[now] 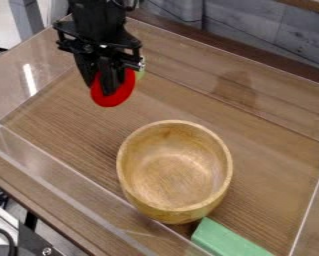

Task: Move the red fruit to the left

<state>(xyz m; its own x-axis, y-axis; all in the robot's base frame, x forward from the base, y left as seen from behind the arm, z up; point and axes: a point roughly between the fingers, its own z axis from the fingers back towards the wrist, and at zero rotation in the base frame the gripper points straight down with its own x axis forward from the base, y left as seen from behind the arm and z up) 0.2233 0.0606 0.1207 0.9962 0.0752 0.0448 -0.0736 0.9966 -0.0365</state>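
The red fruit [111, 92] is a small bright red toy, with a green bit at its upper right. It hangs in the air above the wooden tabletop, left of and behind the wooden bowl [175, 170]. My black gripper [108, 82] comes down from the top left and is shut on the fruit, its fingers clamping it from both sides. The fruit's upper part is hidden behind the fingers.
A clear plastic wall [68, 170] rings the wooden table surface [242, 100]. A green rectangular block [229, 242] lies at the front edge, just right of the bowl. Dark cables sit outside the wall at the bottom left.
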